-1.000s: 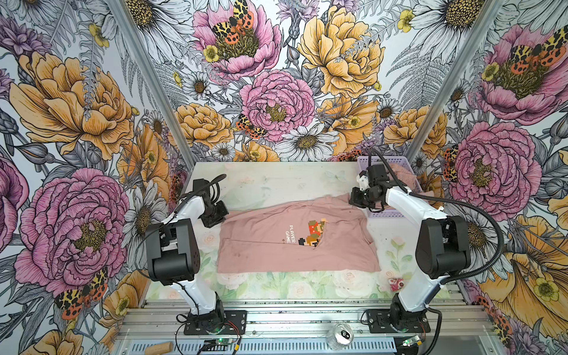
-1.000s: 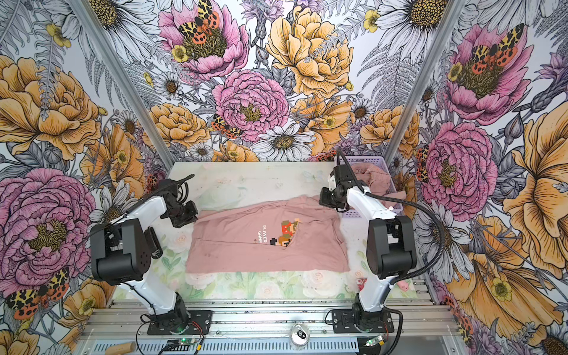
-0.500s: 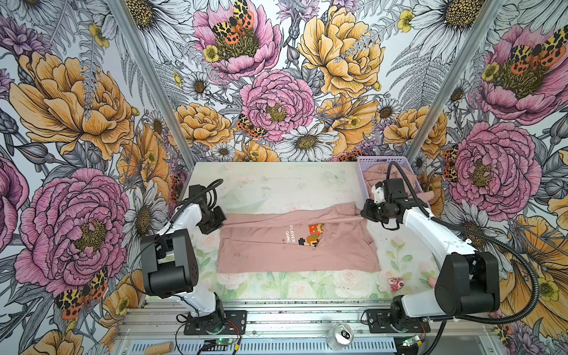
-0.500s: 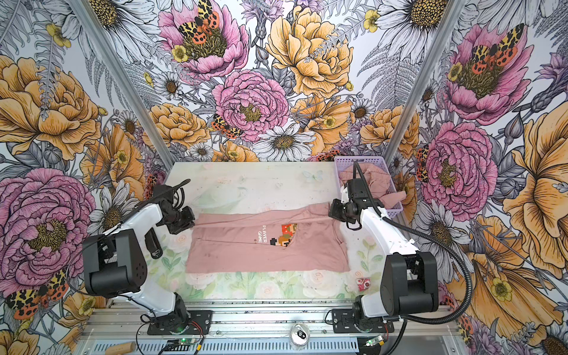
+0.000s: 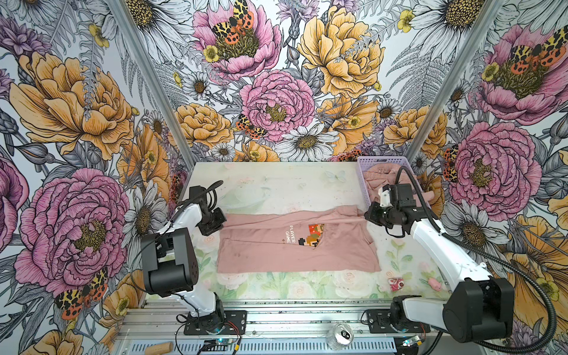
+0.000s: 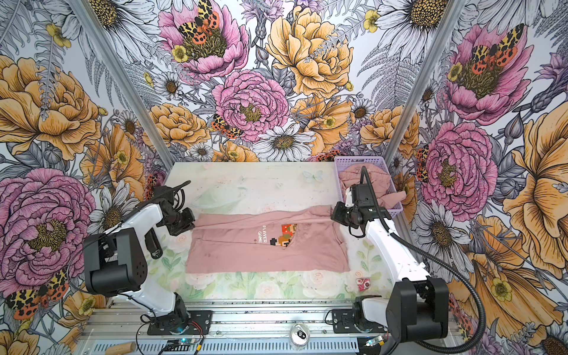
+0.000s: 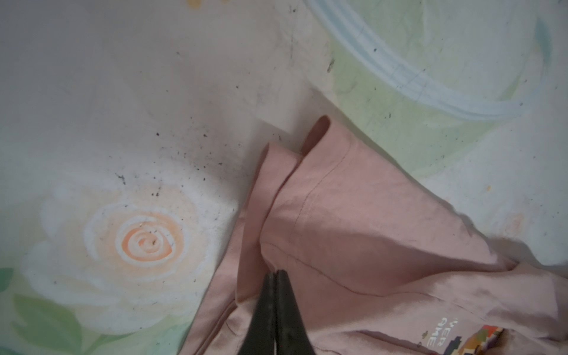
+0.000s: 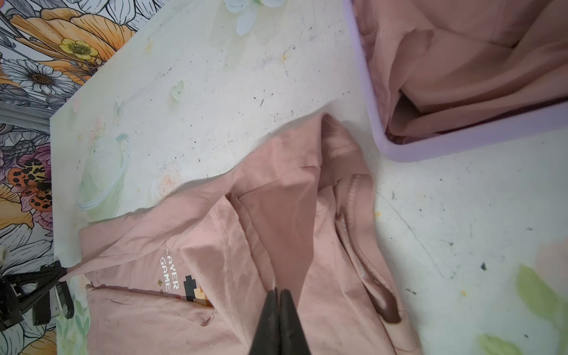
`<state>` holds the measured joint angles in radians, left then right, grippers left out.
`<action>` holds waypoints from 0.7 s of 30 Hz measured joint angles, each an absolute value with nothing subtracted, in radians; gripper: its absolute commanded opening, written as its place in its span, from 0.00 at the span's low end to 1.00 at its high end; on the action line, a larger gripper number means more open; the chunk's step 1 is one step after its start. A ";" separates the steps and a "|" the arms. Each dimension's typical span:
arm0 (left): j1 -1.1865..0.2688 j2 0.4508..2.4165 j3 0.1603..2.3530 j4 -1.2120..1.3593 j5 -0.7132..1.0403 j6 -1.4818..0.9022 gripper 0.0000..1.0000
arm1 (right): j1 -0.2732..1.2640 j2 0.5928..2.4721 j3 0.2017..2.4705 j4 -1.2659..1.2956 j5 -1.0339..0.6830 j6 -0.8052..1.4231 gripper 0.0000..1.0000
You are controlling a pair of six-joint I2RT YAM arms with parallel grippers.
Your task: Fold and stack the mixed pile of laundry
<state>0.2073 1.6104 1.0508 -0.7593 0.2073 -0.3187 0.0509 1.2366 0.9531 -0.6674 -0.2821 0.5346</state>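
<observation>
Dusty-pink T-shirt point(image 5: 276, 255), print up, lies flat mid-table point(image 5: 276, 184) with its far edge folded over. I see my left gripper point(image 7: 274, 272) pinched tight on the hem-end fold and my right gripper point(image 8: 279, 290) clamped on the fold beside the collar. The lavender basket point(image 5: 381, 159) nearby holds pink garments point(image 5: 381, 179).

Pink T-shirt point(image 6: 246, 252) on floral table point(image 6: 261, 184)
</observation>
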 measured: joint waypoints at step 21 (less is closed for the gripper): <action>0.207 1.599 0.989 -0.765 0.168 -0.317 0.00 | 0.038 1.195 0.796 -0.723 -0.221 0.569 0.00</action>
